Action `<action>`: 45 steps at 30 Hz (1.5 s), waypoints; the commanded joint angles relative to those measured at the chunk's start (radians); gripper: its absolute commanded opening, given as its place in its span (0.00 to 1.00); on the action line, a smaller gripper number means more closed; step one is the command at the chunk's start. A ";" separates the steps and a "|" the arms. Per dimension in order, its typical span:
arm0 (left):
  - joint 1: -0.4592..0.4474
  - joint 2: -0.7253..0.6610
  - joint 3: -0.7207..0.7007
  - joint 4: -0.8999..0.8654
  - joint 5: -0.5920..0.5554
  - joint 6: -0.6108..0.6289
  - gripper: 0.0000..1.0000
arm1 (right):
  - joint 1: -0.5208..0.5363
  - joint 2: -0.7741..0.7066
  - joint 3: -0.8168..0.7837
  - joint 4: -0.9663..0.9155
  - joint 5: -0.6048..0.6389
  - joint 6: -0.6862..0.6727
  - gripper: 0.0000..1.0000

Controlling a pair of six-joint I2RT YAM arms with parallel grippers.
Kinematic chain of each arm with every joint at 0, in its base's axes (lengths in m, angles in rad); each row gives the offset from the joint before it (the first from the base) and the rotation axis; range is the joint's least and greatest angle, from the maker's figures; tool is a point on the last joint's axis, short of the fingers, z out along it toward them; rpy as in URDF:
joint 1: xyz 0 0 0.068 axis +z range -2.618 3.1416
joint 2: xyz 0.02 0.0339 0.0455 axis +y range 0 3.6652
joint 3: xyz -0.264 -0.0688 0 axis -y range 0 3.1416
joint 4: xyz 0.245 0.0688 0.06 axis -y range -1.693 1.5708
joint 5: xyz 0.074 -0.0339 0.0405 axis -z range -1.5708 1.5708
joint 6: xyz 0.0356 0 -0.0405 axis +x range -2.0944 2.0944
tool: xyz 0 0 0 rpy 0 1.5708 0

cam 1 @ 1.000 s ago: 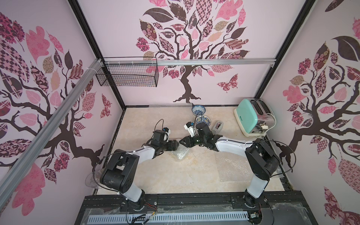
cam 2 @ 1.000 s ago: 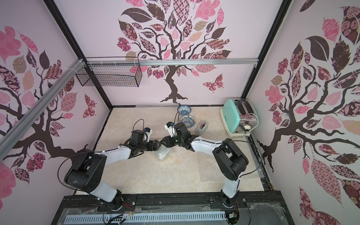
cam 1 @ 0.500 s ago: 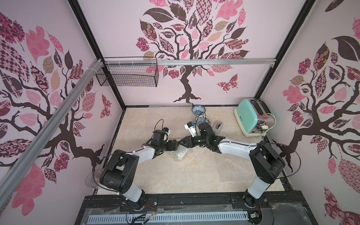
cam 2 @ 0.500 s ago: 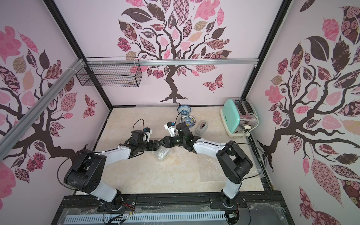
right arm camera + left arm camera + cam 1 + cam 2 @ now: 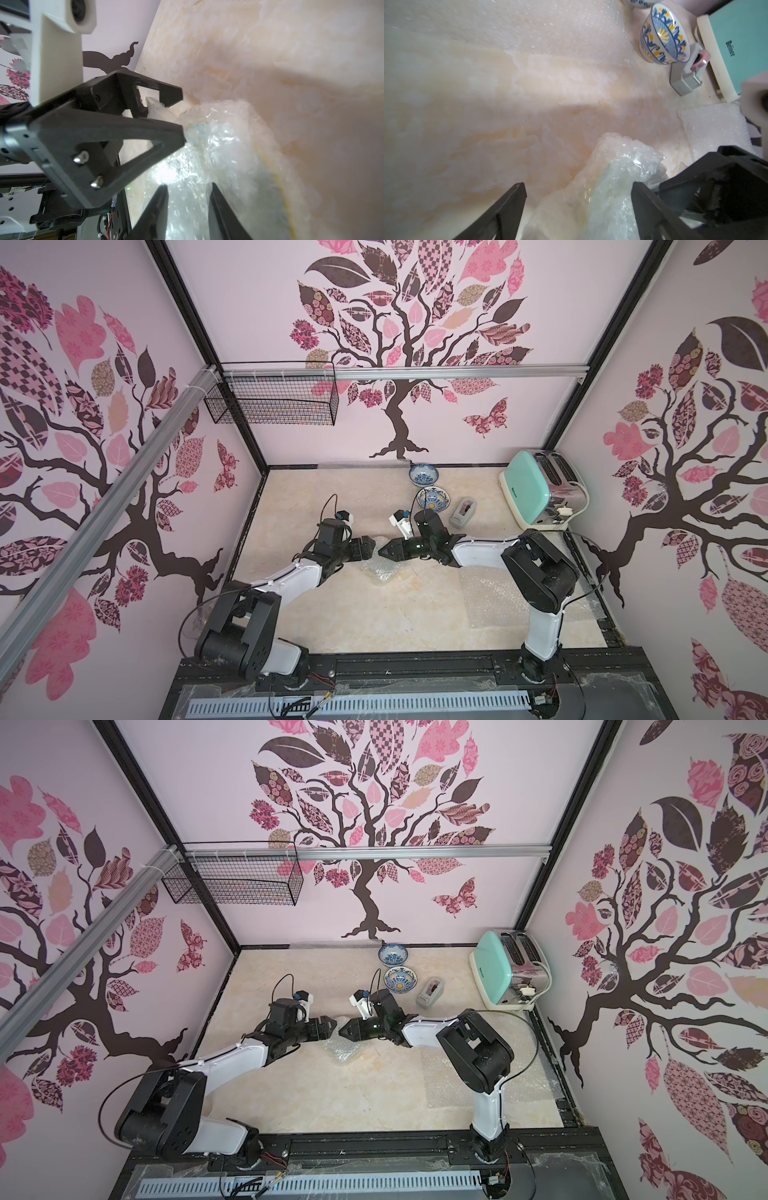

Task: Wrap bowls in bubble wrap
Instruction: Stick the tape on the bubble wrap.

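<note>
A bundle of bubble wrap (image 5: 380, 569) (image 5: 343, 1048) lies mid-table, and a bowl's yellow rim shows through it (image 5: 278, 187). My left gripper (image 5: 371, 546) (image 5: 578, 187) stands wide open, with the bundle (image 5: 612, 178) between its fingers. Facing it, my right gripper (image 5: 384, 551) (image 5: 188, 187) is open by a narrow gap, and wrap (image 5: 228, 155) fills the space between its fingers. The left gripper (image 5: 181, 115) shows in the right wrist view with a corner of wrap between its tips. Two blue-and-white bowls (image 5: 423, 475) (image 5: 433, 498) (image 5: 662, 39) stand unwrapped at the back.
A grey tape dispenser (image 5: 463, 513) (image 5: 685, 79) sits beside the nearer bowl. A mint toaster (image 5: 536, 493) stands at the back right. A flat bubble-wrap sheet (image 5: 490, 593) (image 5: 712, 128) lies under the right arm, and another sheet (image 5: 361, 466) lies along the back wall.
The right gripper's jaws have narrowed a little over the bundle, and the right arm has shifted slightly. The left gripper has moved a little up and to the left, and the bundle has stayed about where it was.
</note>
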 commanded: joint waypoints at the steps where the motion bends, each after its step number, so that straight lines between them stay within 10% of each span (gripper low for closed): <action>1: 0.008 -0.103 -0.047 -0.039 -0.038 -0.091 0.87 | 0.002 0.016 0.040 0.017 0.024 -0.019 0.36; 10: 0.000 -0.242 -0.105 -0.032 0.196 -0.251 0.79 | 0.001 0.021 0.044 0.017 0.031 -0.025 0.37; 20: -0.024 -0.255 -0.097 -0.029 0.323 -0.327 0.13 | 0.001 0.037 0.052 0.021 0.032 -0.019 0.39; 28: -0.108 -0.157 -0.130 0.241 0.398 -0.390 0.12 | 0.001 0.032 0.048 0.021 0.034 -0.014 0.39; 45: -0.100 -0.077 -0.185 0.250 0.279 -0.390 0.02 | 0.001 0.025 0.042 0.031 0.026 0.009 0.40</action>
